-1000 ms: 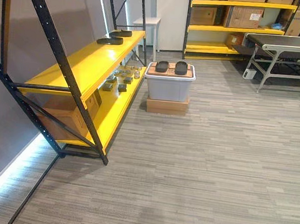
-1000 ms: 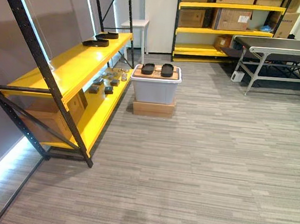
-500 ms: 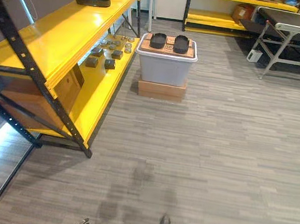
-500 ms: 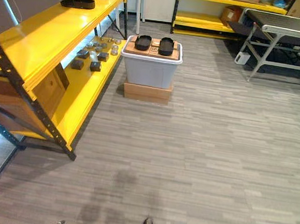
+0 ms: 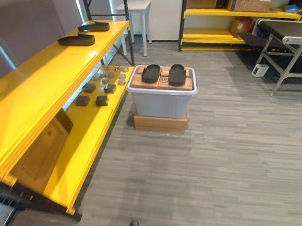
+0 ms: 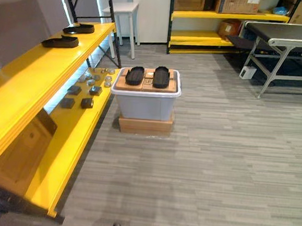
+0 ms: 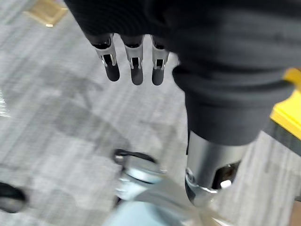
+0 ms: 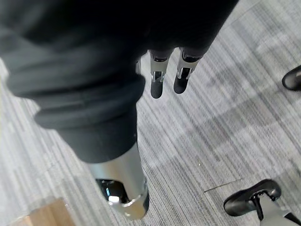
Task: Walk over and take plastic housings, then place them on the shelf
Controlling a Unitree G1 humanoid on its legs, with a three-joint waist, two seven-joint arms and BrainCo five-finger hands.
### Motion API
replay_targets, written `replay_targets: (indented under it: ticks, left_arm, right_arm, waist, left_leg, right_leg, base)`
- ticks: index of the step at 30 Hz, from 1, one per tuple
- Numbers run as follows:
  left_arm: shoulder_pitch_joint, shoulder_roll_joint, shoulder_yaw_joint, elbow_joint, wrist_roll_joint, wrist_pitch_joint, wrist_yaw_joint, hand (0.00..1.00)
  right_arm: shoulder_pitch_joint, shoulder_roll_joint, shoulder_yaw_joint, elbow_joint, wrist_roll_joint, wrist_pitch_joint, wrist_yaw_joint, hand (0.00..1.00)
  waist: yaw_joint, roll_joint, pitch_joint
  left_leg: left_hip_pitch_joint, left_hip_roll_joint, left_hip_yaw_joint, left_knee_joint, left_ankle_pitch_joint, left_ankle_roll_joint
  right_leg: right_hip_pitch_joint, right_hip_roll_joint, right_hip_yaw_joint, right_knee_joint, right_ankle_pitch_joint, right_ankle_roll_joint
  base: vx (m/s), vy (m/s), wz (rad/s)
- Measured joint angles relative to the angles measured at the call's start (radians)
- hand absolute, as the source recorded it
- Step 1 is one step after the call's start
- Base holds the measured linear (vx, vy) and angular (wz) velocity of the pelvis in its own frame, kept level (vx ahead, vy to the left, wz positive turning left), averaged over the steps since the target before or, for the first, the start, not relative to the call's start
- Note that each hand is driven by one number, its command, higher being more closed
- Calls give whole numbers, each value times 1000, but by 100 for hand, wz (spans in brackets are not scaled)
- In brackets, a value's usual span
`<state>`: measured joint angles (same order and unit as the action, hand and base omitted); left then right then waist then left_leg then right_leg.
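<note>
My left hand (image 7: 136,66) and right hand (image 8: 157,77) hang loose and empty above the grey floor (image 5: 230,166) — the walk unfinished — while ahead two black housings (image 5: 150,73) wait on cardboard boxes in an open bin (image 5: 161,103), and beyond, two more housings (image 5: 76,39) already lie on the yellow shelf (image 5: 44,78).

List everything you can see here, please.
bin: one, grey, open, with cardboard boxes inside, mid floor, on a cardboard box
rack: one, yellow shelves, left
plastic housings: four, black, two on the boxes in the bin, two on the rack's top shelf
small parts: four dark blocks, several silvery pieces, rack's lower shelf
far shelving: one, yellow, back wall, holding cardboard boxes
small table: one, white, back
metal table: one, grey, right
left hand: one, fingers straight, above the floor
right hand: one, fingers straight, above the floor
</note>
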<state>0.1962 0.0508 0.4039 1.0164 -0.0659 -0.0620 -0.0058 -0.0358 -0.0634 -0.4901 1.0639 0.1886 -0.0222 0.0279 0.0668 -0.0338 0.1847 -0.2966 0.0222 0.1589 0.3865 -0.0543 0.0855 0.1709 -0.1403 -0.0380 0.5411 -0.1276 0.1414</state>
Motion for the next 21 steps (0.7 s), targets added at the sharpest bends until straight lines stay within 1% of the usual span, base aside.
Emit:
replay_targets:
  ticks: [1,2,3,4,5,6,7,8,9,10,11,12,13,14,15,16,17,18,19,20,21]
  left_arm:
    - [1,4,-1,8,0,2,0,0]
    - [-3,11,-18,8,-1,11,1,0]
    - [-16,21,-60,7,-1,16,1,0]
    - [-36,38,-88,8,-9,16,1,0]
    - [-49,42,-101,7,-12,15,0,0]
    - [-84,59,-117,8,-18,15,0,0]
    - [-127,63,-117,7,-31,14,1,0]
    - [-150,62,-116,4,-31,11,2,0]
    - [-180,60,-116,4,-31,6,4,0]
    - [-209,57,-114,3,-30,-4,6,0]
    - [-219,37,-110,5,-31,-9,11,0]
    - [-218,20,-96,4,-31,-10,11,0]
    - [-209,-23,-42,2,-31,-11,13,0]
    - [-194,-50,11,1,-32,-12,16,0]
    - [-183,-63,40,-1,-32,-12,17,0]
    - [-155,-87,76,-15,-41,-10,14,0]
    - [-133,-93,83,-16,-51,-10,13,0]
    - [-108,-93,95,-29,-98,-5,7,0]
    - [-106,-87,99,-39,-109,-6,7,0]
    - [-101,-70,89,-47,-113,-6,1,0]
    - [-92,-58,79,-43,-120,-5,-1,0]
  right_arm:
    - [4,3,1,11,0,0,0,0]
    - [27,4,2,24,0,0,2,0]
    - [42,4,11,27,0,0,3,0]
    - [52,-1,36,27,0,0,4,0]
    - [62,-1,52,27,-2,0,5,0]
    - [71,0,77,27,-4,-1,8,0]
    - [82,-2,79,26,-5,0,8,0]
    - [92,-3,75,24,-5,-1,8,0]
    - [107,-3,69,23,-5,-1,7,0]
    - [131,-2,52,24,-2,0,5,0]
    - [150,-2,13,28,-1,1,5,0]
    - [151,3,-12,28,-1,1,4,0]
    - [152,11,-52,24,0,1,3,0]
    - [152,26,-62,16,0,1,3,0]
    - [154,31,-65,11,2,2,6,0]
    - [159,31,-64,5,2,3,5,0]
    - [159,30,-64,5,2,5,0,0]
    - [161,34,-61,4,2,7,-1,0]
    - [160,35,-61,9,2,8,-1,0]
    - [146,30,-57,12,2,9,-1,0]
    - [106,22,-61,14,2,10,-1,0]
  waist:
    - [0,-7,4]
    - [-4,2,10]
    - [-10,5,15]
    - [-18,10,16]
    - [-28,12,17]
    - [-48,14,17]
    - [-62,13,18]
    - [-71,13,18]
    - [-92,9,18]
    - [-109,-4,14]
    - [-120,10,13]
    - [-122,24,11]
    - [-119,55,4]
    - [-119,72,8]
    - [-118,80,13]
    - [-112,88,28]
    - [-101,98,35]
    - [-83,87,41]
    - [-72,79,43]
    - [-38,64,33]
    - [-25,58,36]
  left_leg:
    - [56,-7,-5,-18,-19,15]
    - [186,-13,-30,-87,-85,38]
    - [289,-14,-58,-141,-105,41]
    - [360,-5,-82,-182,-105,41]
    - [399,6,-93,-204,-105,41]
    - [451,30,-107,-226,-105,42]
    - [490,48,-126,-232,-108,47]
    - [512,54,-143,-241,-120,63]
    - [542,57,-176,-256,-142,58]
    - [586,50,-218,-276,-173,51]
    - [629,65,-244,-259,-194,41]
    - [627,78,-243,-225,-185,27]
    - [597,109,-239,-102,-150,-33]
    - [535,138,-239,99,-73,-137]
    - [492,152,-241,225,-1,-198]
    - [385,186,-239,522,75,-299]
    - [310,214,-212,715,60,-305]
    - [221,244,-157,842,21,-279]
    - [183,246,-122,848,-5,-253]
    - [100,236,-51,778,-74,-204]
    - [50,210,-6,584,-134,-195]
  right_leg:
    - [-46,-13,-5,128,116,22]
    - [-126,-38,-31,334,265,22]
    - [-211,-76,-113,475,109,-56]
    - [-266,-75,-173,476,-2,-101]
    - [-300,-65,-206,436,-48,-110]
    - [-369,-34,-254,297,-95,-117]
    - [-434,4,-259,96,-87,-110]
    - [-457,18,-248,-18,-67,-98]
    - [-478,25,-222,-210,-3,-77]
    - [-508,13,-152,-383,70,-31]
    - [-528,22,-105,-298,218,-53]
    - [-534,34,-96,-247,220,-93]
    - [-523,60,-116,-181,137,-135]
    - [-470,89,-129,-161,80,-165]
    - [-429,106,-134,-166,53,-176]
    - [-335,146,-139,-197,14,-195]
    - [-244,179,-139,-244,-2,-207]
    - [-130,198,-134,-317,-10,-219]
    - [-93,197,-124,-349,-11,-220]
    - [-35,186,-83,-407,-12,-220]
    - [20,165,-49,-456,-13,-207]
  base:
    - [671,183,-7]
    - [952,211,-2]
    - [928,180,12]
    - [728,109,28]
    - [556,4,46]
    - [688,-52,63]
    - [700,-96,74]
    - [753,-172,88]
    - [833,-271,108]
    - [1046,-372,123]
    - [903,-342,91]
    - [898,-337,46]
    - [855,-308,10]
    - [821,-290,3]
    - [761,-233,-3]
    - [715,-185,-8]
    - [824,-174,-15]
    - [662,-115,-15]
    - [605,-79,-39]
    - [583,-39,-69]
    - [708,23,-86]
